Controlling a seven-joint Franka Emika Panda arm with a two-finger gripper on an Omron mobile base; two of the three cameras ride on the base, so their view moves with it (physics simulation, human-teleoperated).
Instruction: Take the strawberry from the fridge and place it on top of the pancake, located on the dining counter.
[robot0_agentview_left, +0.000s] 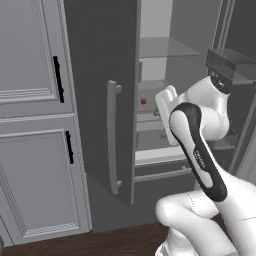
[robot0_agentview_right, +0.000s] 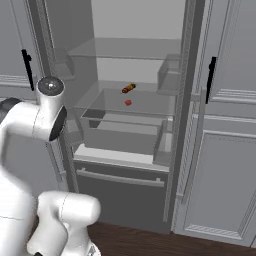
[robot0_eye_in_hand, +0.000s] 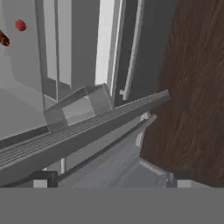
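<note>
The fridge (robot0_agentview_right: 135, 45) stands open, showing its pale interior and glass shelves. The strawberry (robot0_agentview_right: 128, 102), tiny and red, lies on a middle glass shelf (robot0_agentview_right: 150, 102); it also shows past the dark door as the strawberry (robot0_agentview_left: 143, 101) and far up left as the strawberry (robot0_eye_in_hand: 20, 25). My gripper (robot0_eye_in_hand: 111, 181) is open with nothing between its fingertips (robot0_eye_in_hand: 41, 180), at about the middle shelf's height in front of the fridge and well short of the fruit. The white hand (robot0_agentview_left: 166, 102) is level with the shelf, beside the door edge. The pancake and dining counter are out of view.
A small orange-brown and yellow item (robot0_agentview_right: 129, 88) lies behind the strawberry. The open dark door (robot0_agentview_left: 100, 100) with its bar handle (robot0_agentview_left: 114, 137) hangs left of the hand. Light grey cabinets (robot0_agentview_left: 30, 125) flank the fridge. A door bin (robot0_eye_in_hand: 78, 107) and wooden floor (robot0_eye_in_hand: 192, 87) are close.
</note>
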